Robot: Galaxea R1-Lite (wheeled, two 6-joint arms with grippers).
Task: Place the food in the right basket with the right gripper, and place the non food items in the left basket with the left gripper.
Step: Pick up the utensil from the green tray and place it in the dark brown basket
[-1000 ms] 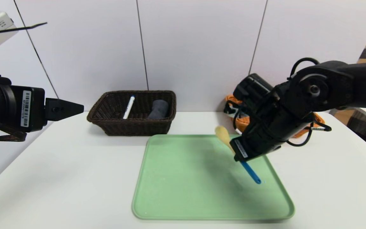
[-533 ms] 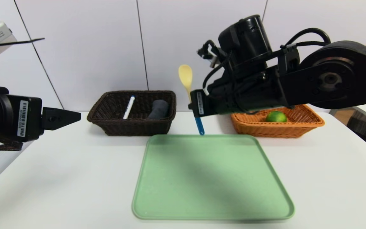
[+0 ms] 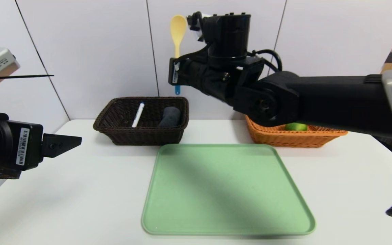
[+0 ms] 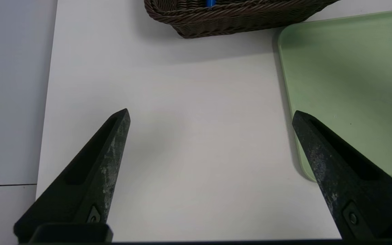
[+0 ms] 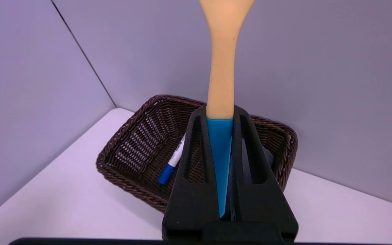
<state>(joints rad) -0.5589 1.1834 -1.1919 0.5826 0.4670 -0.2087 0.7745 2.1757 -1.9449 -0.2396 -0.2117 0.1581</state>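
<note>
My right gripper is shut on the blue handle of the pale wooden spoon. It holds the spoon upright, high in the air over the right end of the dark brown left basket. In that basket lie the white marker and the rolled grey towel. The green lime sits in the orange-tan right basket, partly behind my right arm. My left gripper hovers open and empty over bare table at the left.
A pale green tray lies on the white table in front of the baskets, with nothing on it. The wall stands close behind both baskets. My right arm stretches across above the right basket.
My right arm lifted the spoon off the tray and swung it up and leftward to above the dark basket. That uncovered the right basket and lime. My left gripper sank slightly.
</note>
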